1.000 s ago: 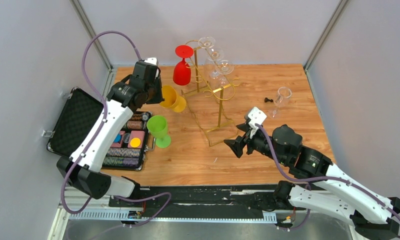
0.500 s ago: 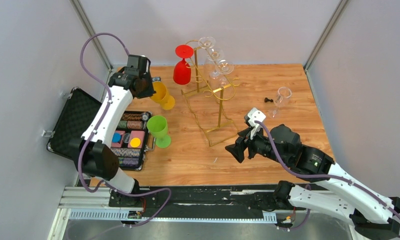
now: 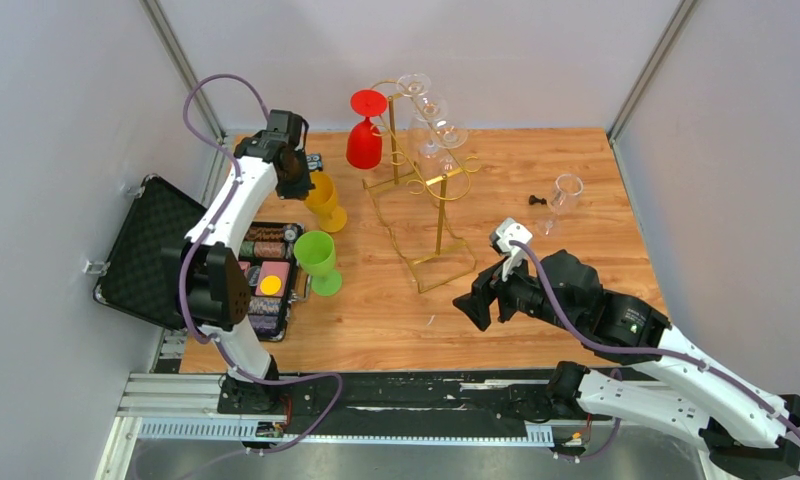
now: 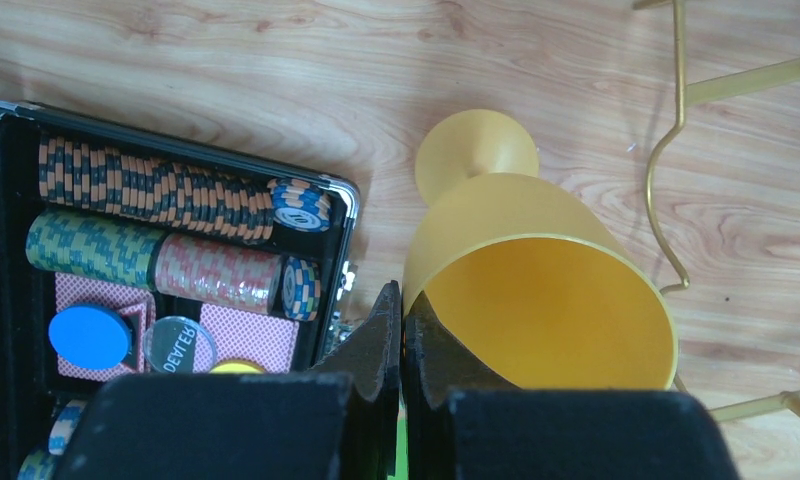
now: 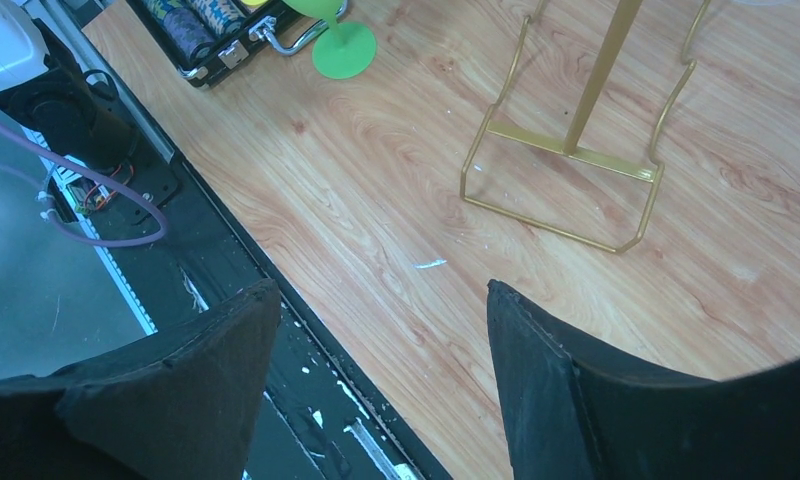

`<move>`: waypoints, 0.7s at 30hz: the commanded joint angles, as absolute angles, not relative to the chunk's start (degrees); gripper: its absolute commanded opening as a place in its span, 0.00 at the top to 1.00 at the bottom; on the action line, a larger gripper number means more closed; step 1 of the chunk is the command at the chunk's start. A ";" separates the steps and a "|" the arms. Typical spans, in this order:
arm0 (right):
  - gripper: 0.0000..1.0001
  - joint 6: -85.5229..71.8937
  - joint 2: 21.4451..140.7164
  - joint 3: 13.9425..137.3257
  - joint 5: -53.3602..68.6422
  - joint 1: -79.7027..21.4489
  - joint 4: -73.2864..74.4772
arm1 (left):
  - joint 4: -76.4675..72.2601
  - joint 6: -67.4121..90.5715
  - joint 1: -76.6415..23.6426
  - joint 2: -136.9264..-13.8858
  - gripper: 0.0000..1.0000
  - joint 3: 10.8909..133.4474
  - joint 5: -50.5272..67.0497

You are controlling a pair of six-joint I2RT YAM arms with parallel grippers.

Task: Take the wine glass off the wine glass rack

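The gold wire wine glass rack stands at the table's middle back. A red wine glass and several clear ones hang on it upside down. My left gripper is shut on the rim of a yellow wine glass, upright to the left of the rack; I cannot tell whether its foot touches the wood. In the left wrist view, the left gripper pinches the wall of the yellow wine glass, with a rack wire to the right. My right gripper is open and holds nothing, in front of the rack.
An open black poker chip case lies at the left edge, and a green wine glass stands beside it. One clear glass stands at the back right. The right wrist view shows the right gripper over the table's near edge, and the rack base.
The left arm has swung the yellow wine glass from tilted to upright and set it lower, closer to the case. The right gripper has drawn back slightly toward the near edge.
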State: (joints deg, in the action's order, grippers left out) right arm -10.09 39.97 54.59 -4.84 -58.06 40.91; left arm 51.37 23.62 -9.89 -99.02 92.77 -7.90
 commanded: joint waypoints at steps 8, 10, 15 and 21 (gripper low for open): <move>0.25 -11.24 39.87 56.73 -5.07 -58.10 41.31 | 53.10 21.16 -9.00 -102.61 1.00 97.37 -10.74; 0.25 -11.16 39.97 56.82 -5.03 -58.11 41.44 | 53.41 20.92 -8.97 -103.01 1.00 97.52 -11.10; 0.25 -10.99 40.01 56.82 -5.27 -58.12 41.57 | 54.29 20.41 -8.96 -104.16 0.94 98.26 -11.22; 0.24 -10.90 39.69 56.95 -5.43 -58.10 41.91 | 54.72 20.13 -8.96 -105.26 0.83 99.65 -10.80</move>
